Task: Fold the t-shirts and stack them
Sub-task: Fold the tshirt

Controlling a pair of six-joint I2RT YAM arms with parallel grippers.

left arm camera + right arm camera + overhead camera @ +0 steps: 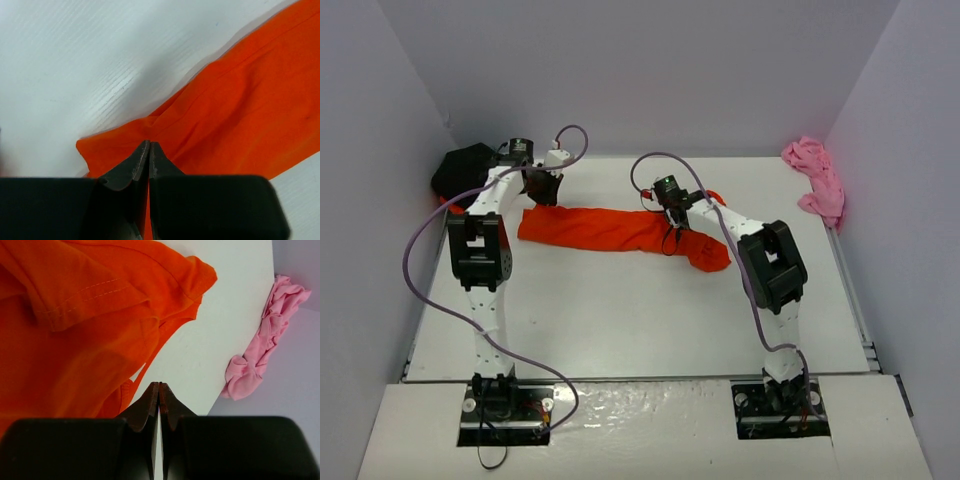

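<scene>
Top external view: orange-red t-shirt (610, 228) is seen stretched across the table (620, 320). Left gripper (149, 146) is clamped on its corner; right gripper (159, 386) is pressed closed at the other end, hold unconfirmed

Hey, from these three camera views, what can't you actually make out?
Top view: the black t-shirt is partly behind the left arm; a red scrap beside it is too small to identify.
Right wrist view: the right claw is shut, but whether it pinches the orange t-shirt is unclear.
Left wrist view: the frame edges cut off most of the orange t-shirt.
</scene>
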